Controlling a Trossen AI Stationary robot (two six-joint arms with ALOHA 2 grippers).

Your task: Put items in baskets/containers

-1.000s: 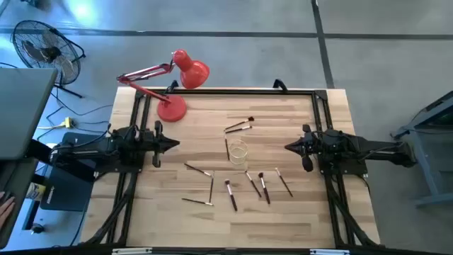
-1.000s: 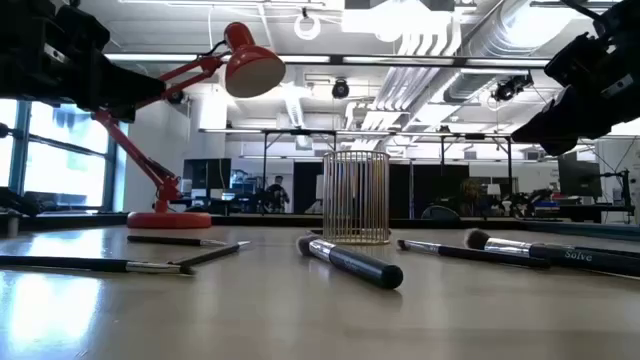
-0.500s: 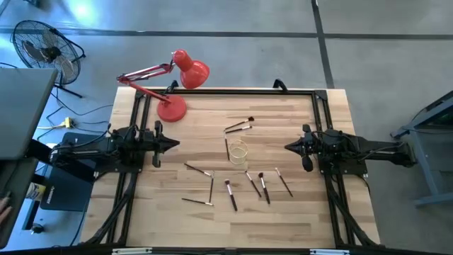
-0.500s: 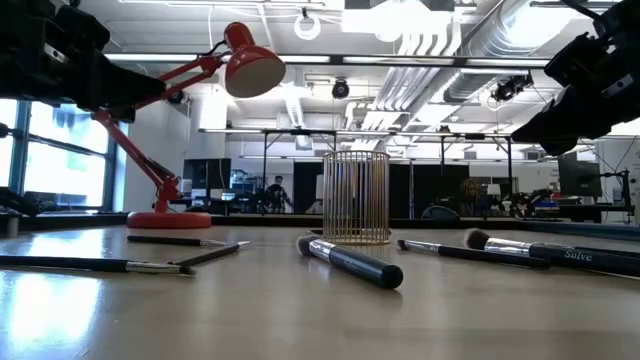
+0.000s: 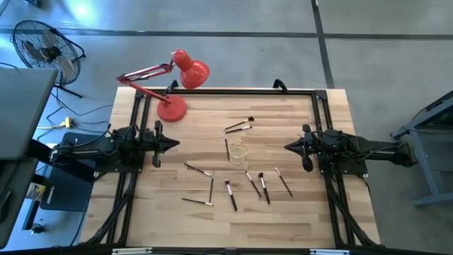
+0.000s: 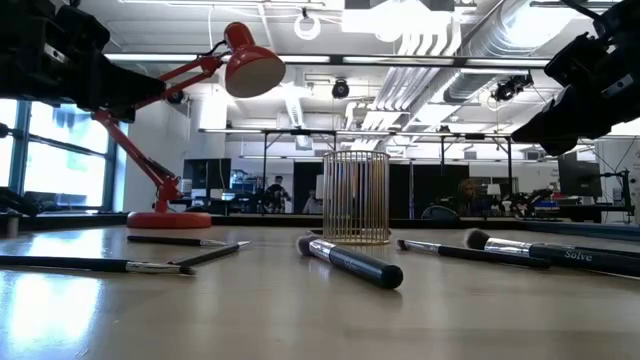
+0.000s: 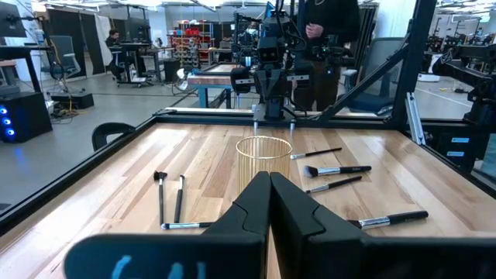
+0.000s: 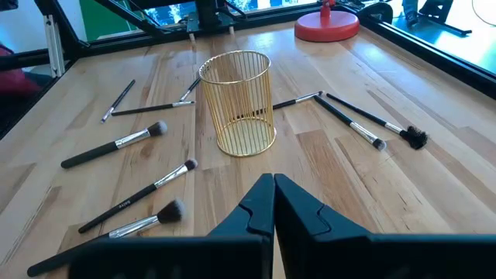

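left gripper (image 5: 174, 144): fingers pressed together, empty, at 9 o'clock of gold wire cup (image 5: 238, 151).
right gripper (image 5: 288, 147): pressed together, empty, at 3 o'clock.

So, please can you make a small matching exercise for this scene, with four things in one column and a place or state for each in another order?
Things:
1. gold wire cup
2. red desk lamp
3. left gripper
4. makeup brushes

Places or states:
A. shut, holding nothing, at the table's left side
B. lying flat on the wooden table, none in the cup
C. standing upright near the table's middle
D. standing at a far corner of the table

Pairs: 1-C, 2-D, 3-A, 4-B
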